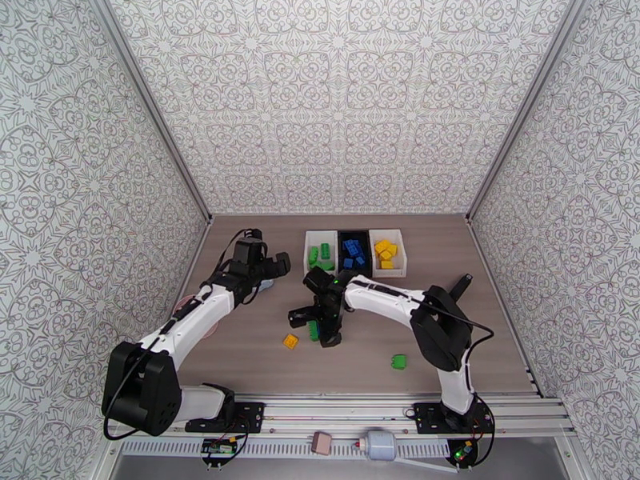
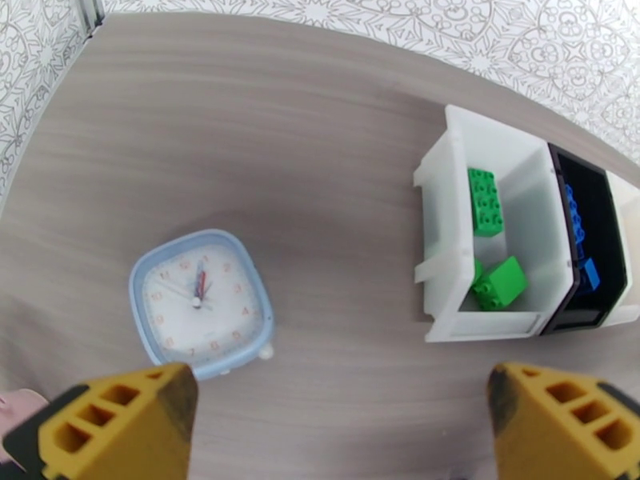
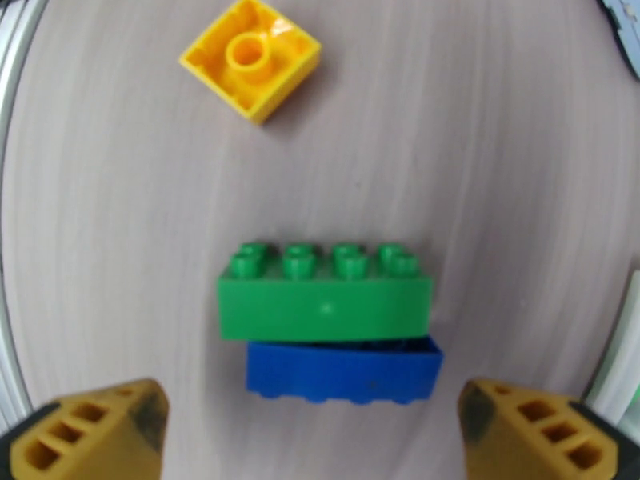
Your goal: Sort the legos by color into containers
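Your right gripper (image 3: 312,414) hangs open over a green brick (image 3: 324,302) lying against a blue brick (image 3: 344,371), with a yellow brick (image 3: 250,56) just left. Your left gripper (image 2: 340,394) is open too, near a clock (image 2: 200,302); the bins (image 1: 354,231) sit farther back.

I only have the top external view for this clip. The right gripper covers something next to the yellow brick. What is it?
Observer: The right wrist view shows a green brick lying against a blue brick, just ahead of the right gripper, which is open and grips neither.
Reviewer: Which way up is the yellow brick?
Observer: Upside down, with its hollow underside facing the camera.
Reviewer: And the pale thing beside the left gripper?
Observer: A pale blue clock, lying face up. That gripper is open too.
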You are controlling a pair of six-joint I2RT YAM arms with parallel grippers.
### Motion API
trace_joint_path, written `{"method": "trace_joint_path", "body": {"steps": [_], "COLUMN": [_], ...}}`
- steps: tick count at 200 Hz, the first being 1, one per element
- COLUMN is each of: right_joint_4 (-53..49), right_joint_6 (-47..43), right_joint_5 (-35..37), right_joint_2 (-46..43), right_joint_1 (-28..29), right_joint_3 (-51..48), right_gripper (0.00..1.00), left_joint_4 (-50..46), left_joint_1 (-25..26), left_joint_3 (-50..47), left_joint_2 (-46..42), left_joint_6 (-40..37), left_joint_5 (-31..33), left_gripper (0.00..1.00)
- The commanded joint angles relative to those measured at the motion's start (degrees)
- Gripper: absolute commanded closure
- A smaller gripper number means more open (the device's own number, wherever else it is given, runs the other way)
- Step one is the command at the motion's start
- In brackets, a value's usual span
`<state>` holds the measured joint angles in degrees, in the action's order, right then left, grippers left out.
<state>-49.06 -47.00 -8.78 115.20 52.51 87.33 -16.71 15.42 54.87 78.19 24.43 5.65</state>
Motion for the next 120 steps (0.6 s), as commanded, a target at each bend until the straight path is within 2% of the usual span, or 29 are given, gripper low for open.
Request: {"method": "trace_joint_path", "body": {"steps": [1, 55, 120], "right_joint_4": [-0.5, 1.8, 1.5], "right_joint_6": [-0.2, -1.0, 0.4], "right_joint_5": [1.4, 3.3, 1.1], "right_joint_2": [2.1, 5.2, 5.5], "right_joint_1": [-0.1, -0.1, -0.3], "right_joint_3": [2.7, 2.7, 3.1], "right_gripper": [0.0, 0.03, 0.31], "left_joint_4": [0.9, 0.8, 0.6], "left_joint_1": [0.1, 0.3, 0.6], "left_joint_3": [-0.7, -1.3, -0.7], "left_joint_2": [-0.2, -0.2, 0.5], "left_joint_6": [-0.4, -1.6, -1.5], "left_joint_5": [-1.1, -1.2, -1.5], "left_gripper": [0.0, 0.0, 0.0]}}
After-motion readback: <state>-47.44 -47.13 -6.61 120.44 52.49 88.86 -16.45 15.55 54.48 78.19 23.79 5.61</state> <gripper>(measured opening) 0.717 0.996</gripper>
